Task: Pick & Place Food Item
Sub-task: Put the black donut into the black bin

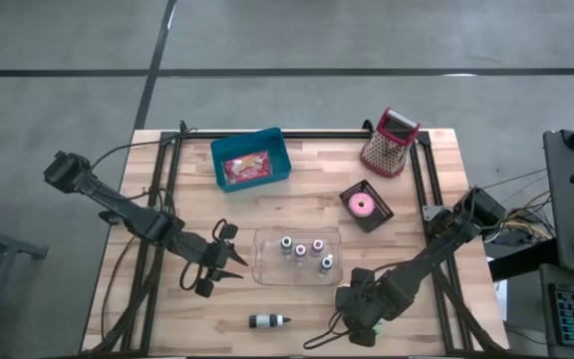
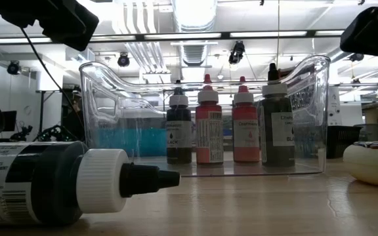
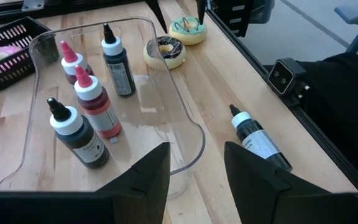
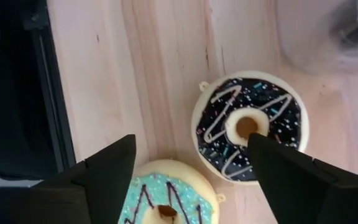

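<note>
I have the right gripper (image 4: 191, 165) hanging over two toy donuts on the wooden table (image 1: 436, 189), and its two dark fingers are spread wide with nothing between them. The round donut with dark chocolate icing and white squiggles (image 4: 248, 127) sits just ahead of the fingers. The round donut with light blue icing (image 4: 166, 196) lies right under them, partly hidden. The two donuts almost touch.

I think this could go wrong. Because they lie so close, a finger could land on the wrong donut, or push one away when I come down. I could also squeeze both at once. I should pick one and line up on it.

The left gripper (image 3: 194, 174) waits just to the left of the clear plastic tray (image 3: 185, 121), fingers partly apart and holding nothing. In that tray stand four small squeeze bottles (image 3: 86, 112), two black and two red. One more black bottle with a white cap (image 3: 257, 137) lies on its side on the table, beside the left gripper.

Farther off, a blue plastic bin (image 1: 252, 160) holds a pink packet, and a small black basket (image 1: 367, 204) holds a pink donut.
</note>
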Controlling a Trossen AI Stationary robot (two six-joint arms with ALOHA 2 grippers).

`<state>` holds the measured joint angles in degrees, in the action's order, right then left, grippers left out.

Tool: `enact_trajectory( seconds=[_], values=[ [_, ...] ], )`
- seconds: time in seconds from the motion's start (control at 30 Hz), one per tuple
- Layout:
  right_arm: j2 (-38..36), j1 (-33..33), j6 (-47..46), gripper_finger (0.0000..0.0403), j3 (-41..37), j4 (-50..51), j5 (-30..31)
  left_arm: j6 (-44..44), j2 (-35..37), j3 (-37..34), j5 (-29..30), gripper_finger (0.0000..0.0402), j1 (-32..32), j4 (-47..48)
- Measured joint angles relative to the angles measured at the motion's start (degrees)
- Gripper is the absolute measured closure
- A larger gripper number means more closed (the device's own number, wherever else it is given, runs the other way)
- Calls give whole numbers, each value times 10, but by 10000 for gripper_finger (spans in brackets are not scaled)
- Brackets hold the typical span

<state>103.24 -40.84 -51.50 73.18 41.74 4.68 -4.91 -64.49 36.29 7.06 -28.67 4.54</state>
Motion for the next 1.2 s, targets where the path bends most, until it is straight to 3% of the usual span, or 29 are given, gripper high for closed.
enact_trajectory(
  seconds=[0.37,1.2],
  values=[
    [26,0,-8,83,-11,-26,11,0,0,0,1,245,0,0],
    [102,0,18,116,6,-33,11,2,0,0,1,245,0,-6]
  ],
)
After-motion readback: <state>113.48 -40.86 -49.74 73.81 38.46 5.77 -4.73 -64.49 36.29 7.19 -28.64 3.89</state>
